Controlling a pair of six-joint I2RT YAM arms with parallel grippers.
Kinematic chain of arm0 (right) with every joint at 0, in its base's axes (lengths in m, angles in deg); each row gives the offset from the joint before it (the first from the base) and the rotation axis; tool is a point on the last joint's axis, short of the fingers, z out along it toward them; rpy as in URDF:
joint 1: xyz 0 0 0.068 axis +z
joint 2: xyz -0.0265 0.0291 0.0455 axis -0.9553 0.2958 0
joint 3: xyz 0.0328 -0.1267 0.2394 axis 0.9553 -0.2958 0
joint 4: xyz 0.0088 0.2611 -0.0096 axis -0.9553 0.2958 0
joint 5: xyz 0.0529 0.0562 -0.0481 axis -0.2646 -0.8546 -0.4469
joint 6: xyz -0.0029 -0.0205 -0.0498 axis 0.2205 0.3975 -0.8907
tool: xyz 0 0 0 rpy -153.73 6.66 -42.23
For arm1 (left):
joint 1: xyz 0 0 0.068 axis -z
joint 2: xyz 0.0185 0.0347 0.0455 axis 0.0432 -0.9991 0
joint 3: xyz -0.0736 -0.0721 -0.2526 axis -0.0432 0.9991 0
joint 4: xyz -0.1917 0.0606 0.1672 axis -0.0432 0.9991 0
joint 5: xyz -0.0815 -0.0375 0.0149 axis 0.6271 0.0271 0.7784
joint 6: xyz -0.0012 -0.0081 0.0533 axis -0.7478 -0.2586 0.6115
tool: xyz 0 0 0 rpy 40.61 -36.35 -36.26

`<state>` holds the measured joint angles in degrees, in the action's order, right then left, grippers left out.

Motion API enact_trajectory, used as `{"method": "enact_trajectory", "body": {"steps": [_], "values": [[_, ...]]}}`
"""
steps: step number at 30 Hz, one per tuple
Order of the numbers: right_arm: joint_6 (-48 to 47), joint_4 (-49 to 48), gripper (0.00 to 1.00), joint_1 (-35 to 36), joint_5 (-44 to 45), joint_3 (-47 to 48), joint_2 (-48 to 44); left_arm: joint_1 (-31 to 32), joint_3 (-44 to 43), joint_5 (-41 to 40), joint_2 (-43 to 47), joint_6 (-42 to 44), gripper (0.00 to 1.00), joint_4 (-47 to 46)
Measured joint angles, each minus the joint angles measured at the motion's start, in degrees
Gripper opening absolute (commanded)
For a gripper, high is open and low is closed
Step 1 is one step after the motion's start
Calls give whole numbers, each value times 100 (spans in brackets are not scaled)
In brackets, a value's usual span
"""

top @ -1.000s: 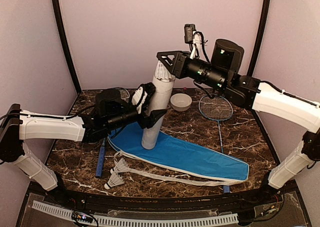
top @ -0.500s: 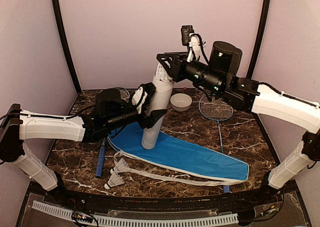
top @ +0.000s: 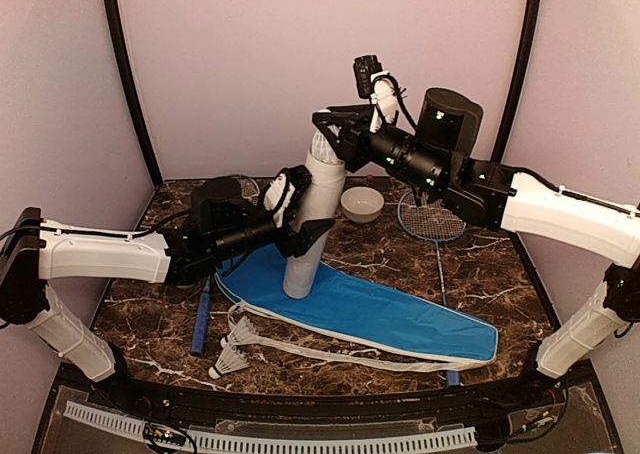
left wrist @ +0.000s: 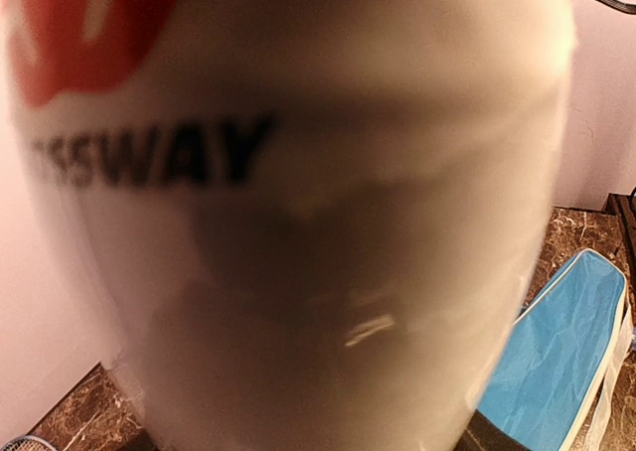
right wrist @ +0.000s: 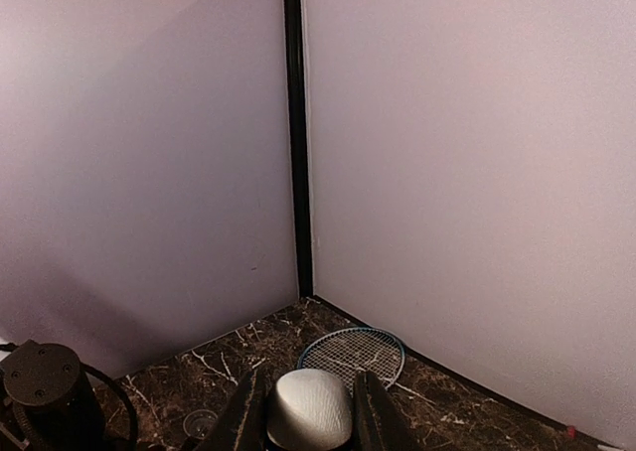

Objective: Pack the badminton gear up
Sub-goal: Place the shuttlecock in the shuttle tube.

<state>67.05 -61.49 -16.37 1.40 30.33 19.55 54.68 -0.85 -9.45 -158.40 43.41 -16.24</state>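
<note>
The left gripper (top: 290, 210) is clasping the smooth white tube (top: 303, 262); it is leaning on the blue cover (top: 400, 319). The right gripper (right wrist: 309, 375) is pinching a rounded shuttlecock (right wrist: 312, 413).

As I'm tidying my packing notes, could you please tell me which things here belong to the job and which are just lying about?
Job: tube, cover, right racket, left racket, shuttlecocks.
Lying about: bowl.
</note>
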Motion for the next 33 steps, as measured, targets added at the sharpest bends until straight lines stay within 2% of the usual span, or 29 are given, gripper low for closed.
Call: {"method": "enact_trajectory", "body": {"steps": [17,26,33], "values": [[-417,33,23,-157,-588,-26,-7,-9,0,4,0,-2,68,0],[188,94,23,-149,-697,2,7,-9,-11,4,-22,-2,68,-7],[444,330,23,-79,-693,398,260,-35,-33,-37,-33,-70,69,4]]}}
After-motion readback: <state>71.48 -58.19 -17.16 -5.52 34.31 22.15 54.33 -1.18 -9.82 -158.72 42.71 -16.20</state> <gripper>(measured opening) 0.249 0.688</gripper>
